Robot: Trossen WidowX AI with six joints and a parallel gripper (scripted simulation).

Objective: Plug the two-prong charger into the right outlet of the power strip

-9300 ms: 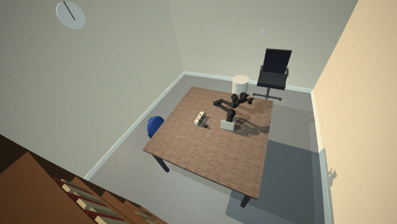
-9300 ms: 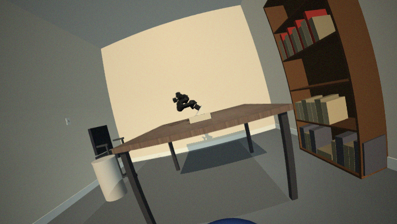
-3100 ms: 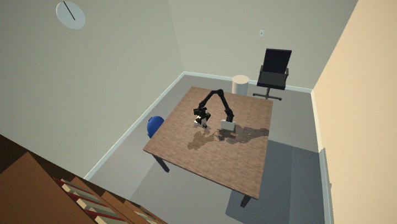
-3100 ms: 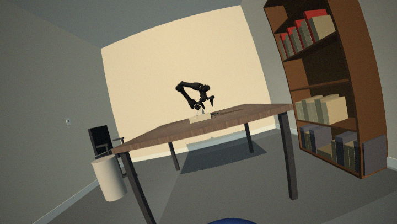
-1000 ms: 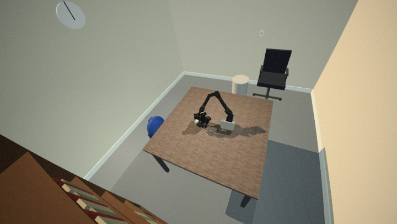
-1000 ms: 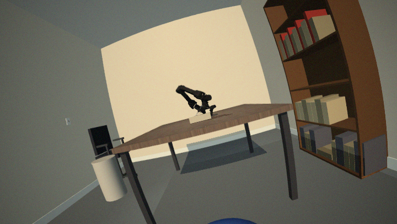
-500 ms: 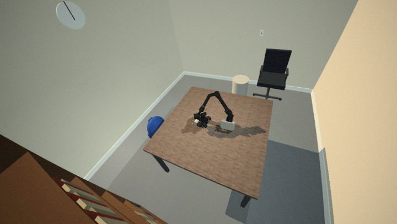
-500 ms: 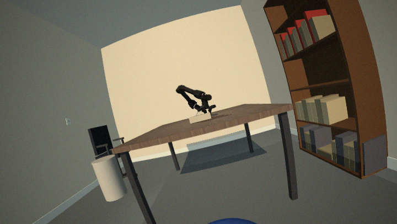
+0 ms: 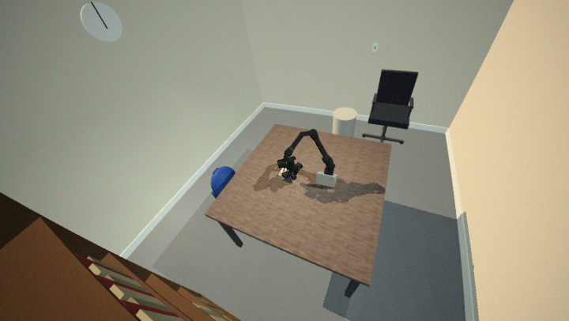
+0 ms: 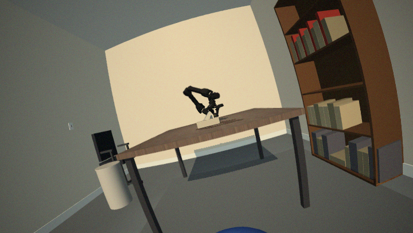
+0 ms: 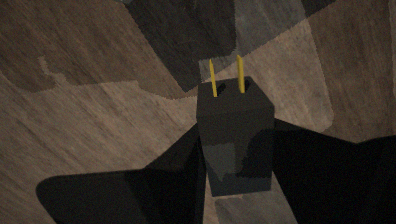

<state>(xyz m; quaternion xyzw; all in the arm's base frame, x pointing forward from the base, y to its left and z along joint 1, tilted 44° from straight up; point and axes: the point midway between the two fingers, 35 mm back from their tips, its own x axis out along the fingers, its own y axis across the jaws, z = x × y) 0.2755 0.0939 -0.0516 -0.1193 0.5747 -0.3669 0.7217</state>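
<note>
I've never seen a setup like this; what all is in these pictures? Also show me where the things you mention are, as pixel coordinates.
wooden table (image 9: 318, 223) (image 10: 231, 129): one, brown, mid-room
charger (image 11: 236, 150): one, dark with two yellow prongs, in the gripper
pale block (image 10: 203, 124): one, on the table
light panel (image 9: 326, 179): one, by the arm's base
office chair (image 9: 398, 87) (image 10: 104, 145): one, black, by a wall
bin (image 9: 344, 123) (image 10: 114, 185): one, off-white, floor
ball-like object (image 9: 221, 181) (image 10: 242, 229): one, blue, beyond the table
bookshelf (image 10: 378, 86): one, brown, books inside
clock (image 9: 96, 24): one, pale, wall
arm (image 9: 320, 146) (image 10: 192, 96): one, black
gripper (image 11: 229, 125): one, black, shut on the charger
</note>
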